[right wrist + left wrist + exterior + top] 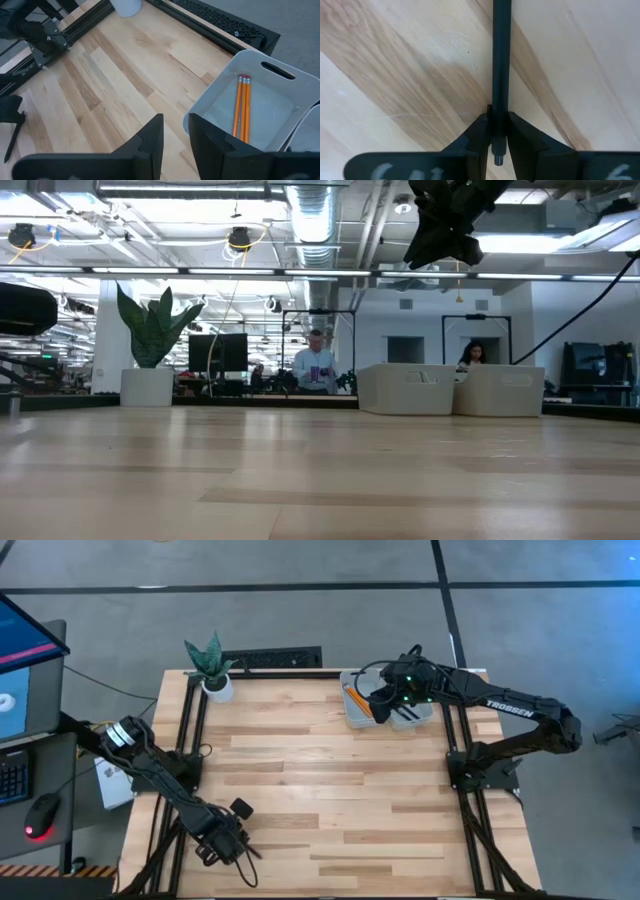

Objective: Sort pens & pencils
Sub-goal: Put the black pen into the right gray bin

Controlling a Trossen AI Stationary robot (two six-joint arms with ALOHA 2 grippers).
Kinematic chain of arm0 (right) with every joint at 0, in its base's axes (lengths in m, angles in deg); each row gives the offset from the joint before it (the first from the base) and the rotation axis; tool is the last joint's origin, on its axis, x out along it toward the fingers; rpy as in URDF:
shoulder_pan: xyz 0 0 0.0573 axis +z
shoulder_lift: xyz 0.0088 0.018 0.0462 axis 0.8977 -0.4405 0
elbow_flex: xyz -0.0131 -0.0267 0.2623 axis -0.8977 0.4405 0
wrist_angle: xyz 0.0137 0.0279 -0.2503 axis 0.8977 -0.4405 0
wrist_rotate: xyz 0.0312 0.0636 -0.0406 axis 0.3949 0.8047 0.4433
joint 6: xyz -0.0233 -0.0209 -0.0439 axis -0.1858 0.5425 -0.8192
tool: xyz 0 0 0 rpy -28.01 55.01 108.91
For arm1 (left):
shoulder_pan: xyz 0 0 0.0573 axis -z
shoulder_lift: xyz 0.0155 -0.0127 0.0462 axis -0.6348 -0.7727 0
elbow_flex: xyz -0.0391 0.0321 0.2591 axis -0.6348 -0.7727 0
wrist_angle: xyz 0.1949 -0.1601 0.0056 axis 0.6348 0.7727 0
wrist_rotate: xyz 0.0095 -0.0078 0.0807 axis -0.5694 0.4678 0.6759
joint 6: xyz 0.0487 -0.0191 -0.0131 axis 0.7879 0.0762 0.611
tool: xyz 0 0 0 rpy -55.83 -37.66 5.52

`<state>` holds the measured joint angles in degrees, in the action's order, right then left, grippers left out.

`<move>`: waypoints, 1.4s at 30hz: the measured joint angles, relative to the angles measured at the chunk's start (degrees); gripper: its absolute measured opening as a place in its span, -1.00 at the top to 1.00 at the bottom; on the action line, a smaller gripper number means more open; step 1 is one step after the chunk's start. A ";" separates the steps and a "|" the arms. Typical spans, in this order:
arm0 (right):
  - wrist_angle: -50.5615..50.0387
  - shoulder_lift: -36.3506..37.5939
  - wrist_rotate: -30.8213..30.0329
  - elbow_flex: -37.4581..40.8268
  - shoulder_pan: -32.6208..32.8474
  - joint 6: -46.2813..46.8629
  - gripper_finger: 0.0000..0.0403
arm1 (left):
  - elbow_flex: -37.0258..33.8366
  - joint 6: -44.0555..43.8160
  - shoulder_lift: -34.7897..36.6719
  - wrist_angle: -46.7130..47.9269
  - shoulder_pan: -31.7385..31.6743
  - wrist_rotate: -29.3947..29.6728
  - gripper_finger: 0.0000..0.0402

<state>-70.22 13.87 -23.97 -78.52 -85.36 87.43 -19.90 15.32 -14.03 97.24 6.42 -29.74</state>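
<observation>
Left claw (497, 142) pinches a black pen (501, 55) between its fingers

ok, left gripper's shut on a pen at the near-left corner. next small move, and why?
Probably lift and carry it toward the bins at the far right. The left gripper is shut on a black pen just above the table. Pencils already lie in one bin, under the empty right gripper.

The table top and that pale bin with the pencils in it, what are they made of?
The table top looks like glued strips of light wood, grain showing, with a smooth sealed finish. The bin seems to be matte white or pale grey plastic, with a moulded handle slot. The pencils look like orange-painted wood.
</observation>
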 joint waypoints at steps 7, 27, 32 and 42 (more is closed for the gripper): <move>0.00 0.00 0.01 0.00 0.01 -0.02 0.44 | 1.14 -1.12 -0.12 0.66 -0.07 1.52 0.76; -0.09 0.00 1.43 0.00 0.52 0.22 0.44 | 4.93 -3.39 -0.07 4.79 -2.70 11.82 0.76; -0.07 0.00 7.46 0.00 0.52 2.58 0.44 | 6.19 -3.41 -0.02 7.57 -4.27 14.26 0.76; -0.07 0.00 22.27 0.00 0.52 6.99 0.44 | 8.80 1.37 0.04 11.21 -9.42 19.77 0.76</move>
<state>-70.29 13.87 -1.71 -78.52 -84.83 94.42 -11.11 16.69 -13.99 108.45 -3.00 -9.97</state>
